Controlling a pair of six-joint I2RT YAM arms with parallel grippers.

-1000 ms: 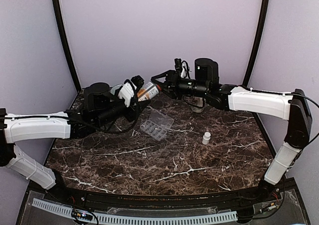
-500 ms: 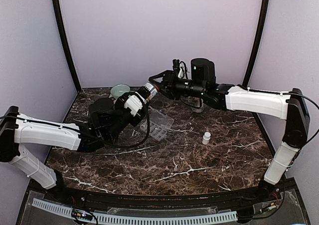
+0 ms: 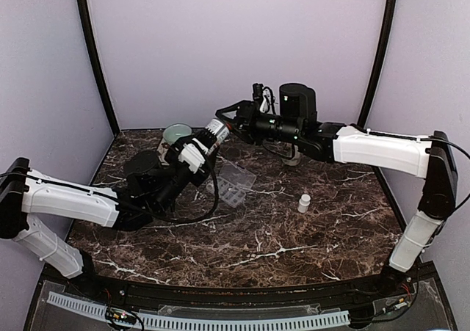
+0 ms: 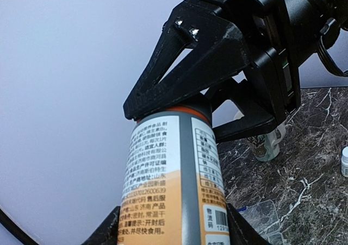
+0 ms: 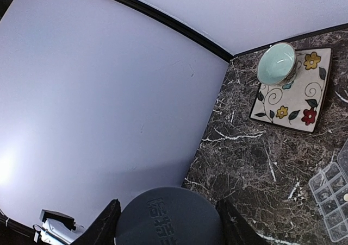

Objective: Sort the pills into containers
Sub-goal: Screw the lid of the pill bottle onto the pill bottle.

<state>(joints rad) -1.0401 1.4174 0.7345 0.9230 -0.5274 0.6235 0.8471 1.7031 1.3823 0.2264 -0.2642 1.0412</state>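
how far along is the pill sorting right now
Done: the organizer lies open on the table. In hand: the left end effector holds the orange bottle in the air, the right end effector grips its cap. Left: letting go of the cap, putting the bottle down; the small white bottle stands alone.
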